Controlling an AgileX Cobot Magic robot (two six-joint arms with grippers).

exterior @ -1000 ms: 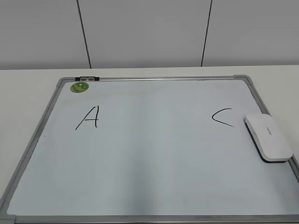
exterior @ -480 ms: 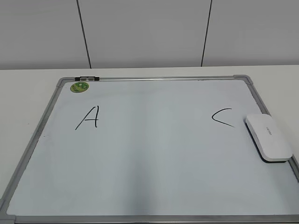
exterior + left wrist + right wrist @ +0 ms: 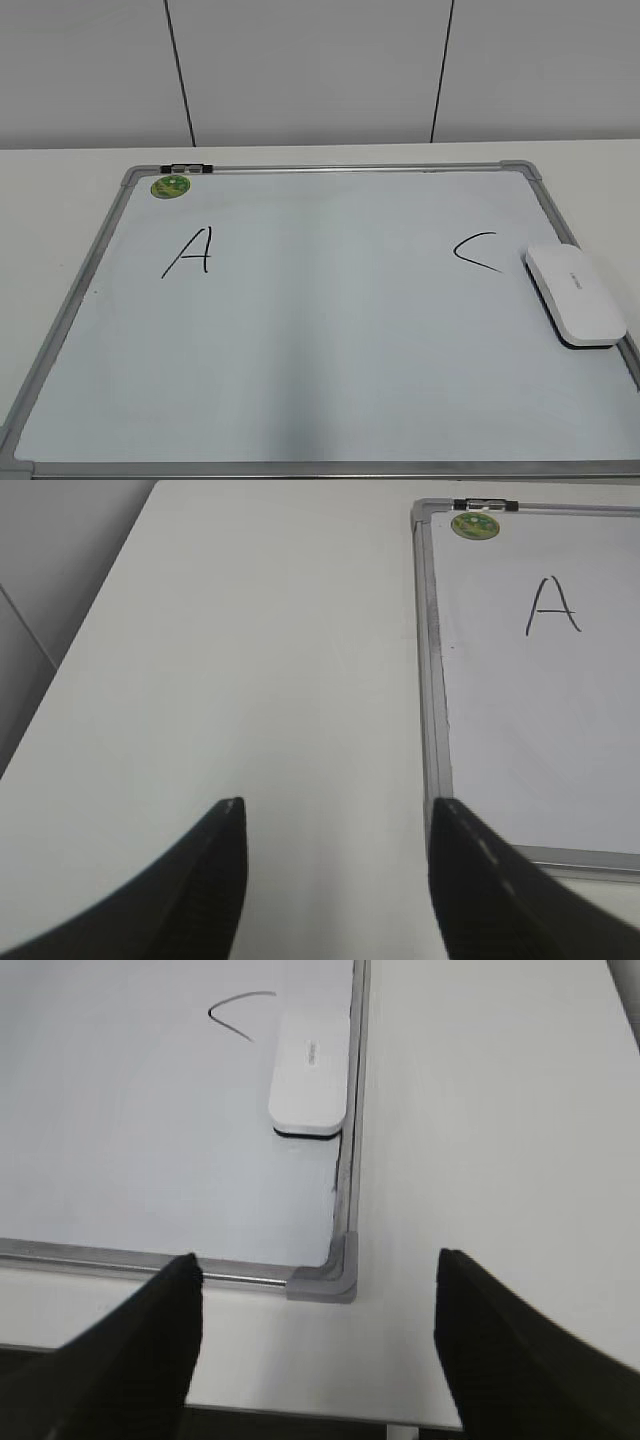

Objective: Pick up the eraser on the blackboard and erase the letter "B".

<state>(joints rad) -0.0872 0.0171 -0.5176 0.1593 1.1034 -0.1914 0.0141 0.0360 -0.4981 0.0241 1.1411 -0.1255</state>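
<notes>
The blackboard (image 3: 320,330) is a glossy white board in a silver-grey frame, flat on the white table. The white eraser (image 3: 574,295) lies on its right edge, just right of the black "C" (image 3: 477,252); it also shows in the right wrist view (image 3: 311,1072). No letter "B" shows; the board's middle is bare between the "A" (image 3: 190,251) and the "C". My left gripper (image 3: 335,810) is open and empty over the table, left of the board's near-left part. My right gripper (image 3: 318,1265) is open and empty above the board's near-right corner. Neither gripper appears in the exterior view.
A small round green magnet (image 3: 171,186) sits at the board's far-left corner, next to a black clip (image 3: 187,168) on the frame. The table's front edge (image 3: 300,1415) lies just below the right gripper. A grey panelled wall (image 3: 320,70) stands behind the table.
</notes>
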